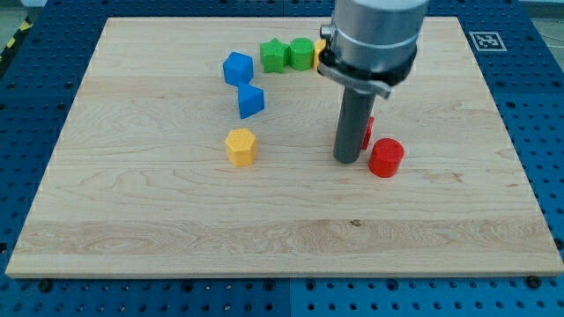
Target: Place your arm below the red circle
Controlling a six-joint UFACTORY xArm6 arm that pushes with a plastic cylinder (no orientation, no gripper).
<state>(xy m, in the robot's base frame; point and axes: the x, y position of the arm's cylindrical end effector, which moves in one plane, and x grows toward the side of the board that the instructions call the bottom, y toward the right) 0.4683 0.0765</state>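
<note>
The red circle [386, 158] is a short red cylinder at the view's right of centre on the wooden board [159, 220]. My rod comes down from the grey arm body [372, 40], and my tip [347, 160] rests on the board just left of the red circle, close to it, at about the same height in the view. A second red block [368, 130] is mostly hidden behind the rod, above the red circle.
A yellow hexagon block [240, 146] lies left of my tip. Two blue blocks [237, 68] [251, 101] lie above it. Two green blocks [275, 55] [300, 53] and a yellow block [320, 53], partly hidden by the arm, sit near the top edge.
</note>
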